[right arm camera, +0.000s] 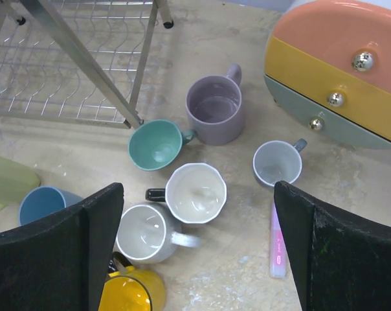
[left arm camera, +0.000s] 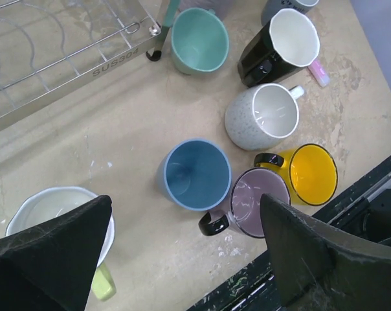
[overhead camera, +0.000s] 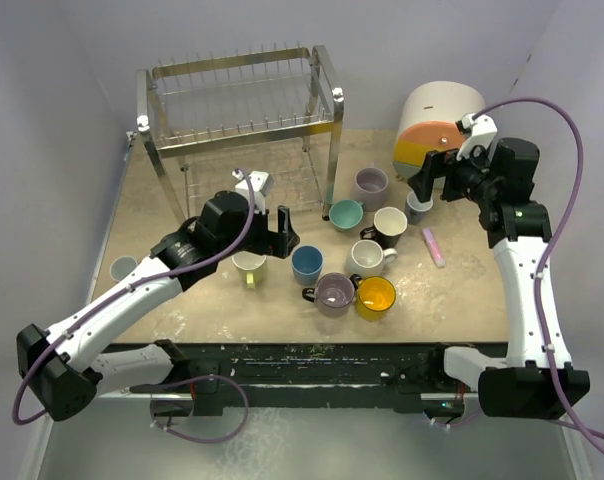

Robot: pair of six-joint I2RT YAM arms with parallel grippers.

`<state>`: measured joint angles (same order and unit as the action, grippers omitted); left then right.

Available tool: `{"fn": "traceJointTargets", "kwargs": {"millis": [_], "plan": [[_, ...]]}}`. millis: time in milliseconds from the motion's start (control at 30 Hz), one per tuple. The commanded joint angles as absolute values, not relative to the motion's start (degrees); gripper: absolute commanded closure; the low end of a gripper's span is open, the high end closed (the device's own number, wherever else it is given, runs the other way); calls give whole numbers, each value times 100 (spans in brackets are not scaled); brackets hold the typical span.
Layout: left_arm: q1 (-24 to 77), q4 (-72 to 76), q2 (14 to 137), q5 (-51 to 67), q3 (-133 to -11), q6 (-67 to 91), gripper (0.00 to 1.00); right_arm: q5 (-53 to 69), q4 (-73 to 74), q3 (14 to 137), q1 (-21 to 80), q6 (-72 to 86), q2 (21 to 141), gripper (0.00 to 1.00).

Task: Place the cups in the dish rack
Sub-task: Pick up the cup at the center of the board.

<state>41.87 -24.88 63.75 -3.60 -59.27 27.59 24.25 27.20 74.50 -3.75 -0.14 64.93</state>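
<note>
The cups (overhead camera: 367, 257) stand mouth-up in a loose cluster on the bench (overhead camera: 462, 290), in front of the dish rack (overhead camera: 237, 100) and to its right. None sits in the rack, whose tiers look bare in the top view, so loading appears not to have begun. The teal cup (left arm camera: 199, 39) is nearest the rack, almost at its front-right leg, with the lilac cup (right arm camera: 215, 107) just beside it. One grey cup (overhead camera: 123, 268) stands well apart near the bench's left edge.

The left fingers (left arm camera: 59, 253) are spread wide and hold nothing. They hang above the blue cup (left arm camera: 195, 173), with the cream cup (left arm camera: 53, 204) partly under one finger. That spread suits straddling a cup's wall or body. This arm is also the one nearer the rack, so it is probably lining up a first pick.

The right fingers (right arm camera: 338, 253) are likewise wide apart and empty. They are poised over the black cup with a pale inside (right arm camera: 195, 193) and the small grey-blue cup (right arm camera: 277, 162), on the side of the cluster that arm reaches best. The round drawer unit (right arm camera: 338, 71) and the pink bar (right arm camera: 278, 243) lie close by and are no part of the load, so a descent there needs to miss them.
</note>
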Motion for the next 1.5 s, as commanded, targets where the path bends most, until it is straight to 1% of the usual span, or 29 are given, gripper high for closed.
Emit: {"fn": "traceJointTargets", "kwargs": {"millis": [0, 200, 367, 533, 667, 767, 833, 900, 1000, 1100, 1133, 1167, 1233, 1267, 1300, 1367, 1433, 1467], "plan": [[4027, -1686, 6519, 275, -6130, 2545, 1, 2267, 2462, 7904, -308, 86, 6603, 0], [3910, -1281, 6538, 742, -6044, 2541, 1, 2462, 2339, 8089, -271, 54, 6711, 0], [3872, -1007, 6403, 1082, -5873, 2718, 1, 3156, 2253, 8141, -252, -183, 6713, 0], [3852, -817, 6144, 1474, -5582, 2984, 1, 4850, 2246, 7884, -210, -1192, 6722, 0], [3851, -863, 5847, 1457, -5327, 3154, 1, 5986, 1748, 7331, -184, -1068, 6780, 0], [3845, -1281, 5793, 1040, -5310, 3227, 1, 6621, 1353, 7006, -175, -958, 7071, 0], [3840, -1774, 5856, 559, -5401, 3274, 1, 6645, 1831, 7064, -174, -1367, 7309, 0], [3845, -2322, 5953, -63, -5523, 3370, 0, 6493, 2555, 7277, -171, -2232, 7509, 0], [3842, -2921, 6061, -614, -5565, 3614, 1, 6447, 2614, 7198, -170, -2455, 7602, 0], [3838, -3248, 6124, -831, -5558, 3834, 8, 6337, 2152, 6867, -168, -2124, 7480, 0], [3842, -3298, 6135, -852, -5561, 3894, 12, 6281, 1976, 6784, -167, -2009, 7439, 0], [3853, -3381, 6161, -902, -5589, 4051, 14, 6218, 1925, 6748, -160, -2000, 7397, 0], [3925, -3427, 6196, -1032, -5641, 4310, 22, 6167, 1943, 6739, -158, -2052, 7375, 0], [4015, -3440, 6228, -1139, -5655, 4441, 23, 6153, 1969, 6745, -154, -2068, 7374, 0], [4113, -3437, 6267, -1337, -5674, 4574, 26, 6138, 1981, 6749, -150, -2066, 7370, 0], [4386, -3637, 6460, -1898, -5847, 4951, 29, 6092, 1980, 6733, -154, -2066, 7336, 0], [4618, -4156, 6889, -2570, -6089, 5404, 30, 6035, 1933, 6708, -151, -2042, 7293, 0], [4691, -4432, 7122, -2876, -6262, 5605, 34, 6004, 1912, 6699, -154, -2027, 7283, 0]]}}
